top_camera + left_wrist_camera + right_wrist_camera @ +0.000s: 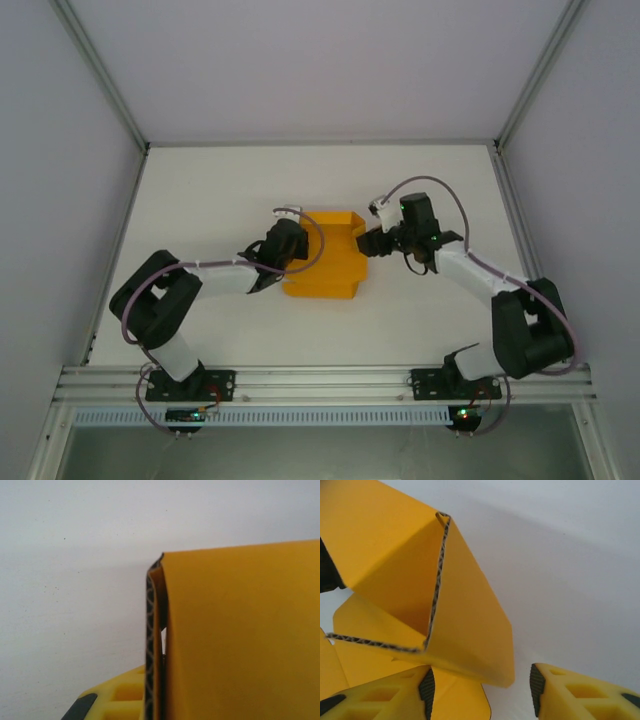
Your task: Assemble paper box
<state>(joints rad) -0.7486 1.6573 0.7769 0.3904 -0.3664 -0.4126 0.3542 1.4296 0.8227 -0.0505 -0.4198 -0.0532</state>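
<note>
The paper box (325,265) is orange-yellow card, partly folded, lying mid-table between the arms. My left gripper (268,272) is at its left side. In the left wrist view a card wall (240,630) stands on edge, and the one visible yellow finger (117,700) presses against its corrugated edge; the other finger is hidden behind the card. My right gripper (372,243) is at the box's right side. In the right wrist view it (481,690) is open, with a raised flap (470,630) hanging between the pads, closer to the left pad (427,690) than the right.
The white table (220,190) is enclosed by pale walls with aluminium corner posts (100,75). An aluminium rail (320,380) carrying both arm bases runs along the near edge. Bare surface lies behind and to both sides of the box.
</note>
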